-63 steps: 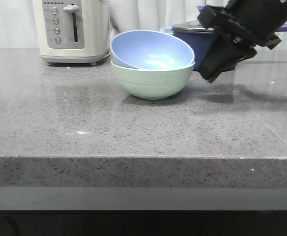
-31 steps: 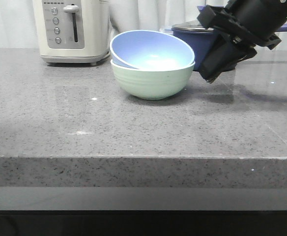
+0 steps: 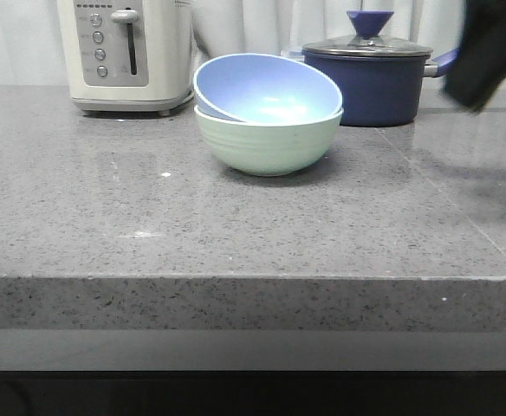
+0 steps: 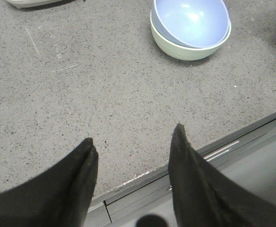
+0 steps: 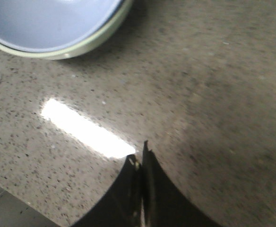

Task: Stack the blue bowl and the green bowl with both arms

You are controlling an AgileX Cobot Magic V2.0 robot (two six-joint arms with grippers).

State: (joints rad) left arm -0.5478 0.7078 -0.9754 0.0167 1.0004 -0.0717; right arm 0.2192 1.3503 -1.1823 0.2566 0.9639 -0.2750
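The blue bowl [image 3: 266, 87] sits tilted inside the green bowl [image 3: 266, 143] on the grey counter; both also show in the left wrist view, the blue bowl [image 4: 192, 21] in the green bowl [image 4: 187, 49], and at the edge of the right wrist view [image 5: 43, 23]. My right gripper [image 5: 141, 151] is shut and empty, above bare counter well clear of the bowls; in the front view it is a blurred black shape [image 3: 494, 52] at the far right. My left gripper [image 4: 133, 144] is open and empty over the counter's front edge, away from the bowls.
A cream toaster [image 3: 127, 52] stands at the back left. A dark navy lidded saucepan [image 3: 370, 74] stands behind the bowls at the back right. The counter's front edge [image 3: 253, 282] runs across the front view.
My right arm has drawn away from the bowls to the right and up, uncovering the saucepan. The bowls have not moved.
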